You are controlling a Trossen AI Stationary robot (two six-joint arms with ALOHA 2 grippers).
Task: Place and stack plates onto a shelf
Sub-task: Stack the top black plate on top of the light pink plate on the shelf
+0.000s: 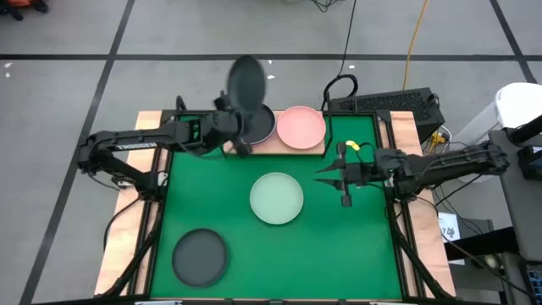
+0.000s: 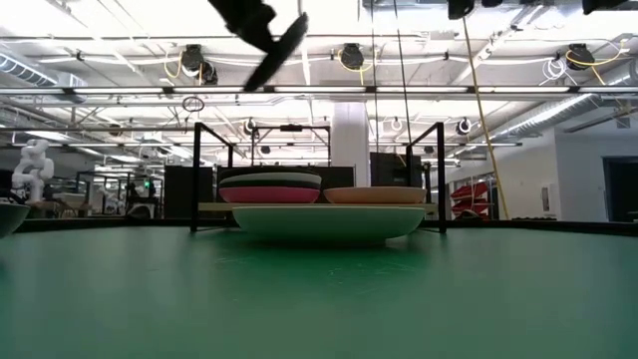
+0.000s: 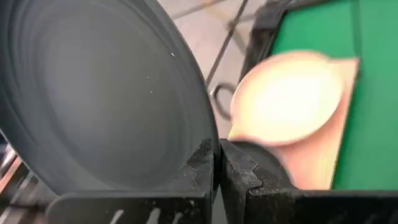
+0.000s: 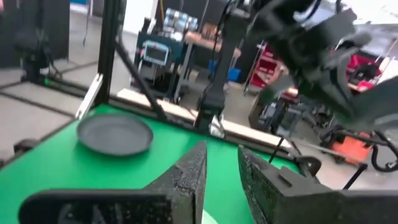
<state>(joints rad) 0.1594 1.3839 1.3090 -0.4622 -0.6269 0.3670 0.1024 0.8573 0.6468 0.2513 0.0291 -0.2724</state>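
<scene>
Left gripper (image 1: 240,127) holds dark plate (image 1: 246,83) above shelf (image 1: 315,146).
I see its fingers pinched tight on the plate's rim, the plate tilted, raised over the stack (image 2: 270,186) on the shelf's left half. Pink plate (image 1: 301,126) sits beside that stack. Pale plate (image 1: 276,197) and another black plate (image 1: 200,256) lie on the mat (image 1: 356,246). Right gripper (image 1: 326,175) hovers part-open, empty, near the pale plate.

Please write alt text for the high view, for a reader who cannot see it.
From above, the left pincer holds a dark plate tilted above the shelf, which carries stacked plates and a pink plate. The right pincer hangs empty.
</scene>
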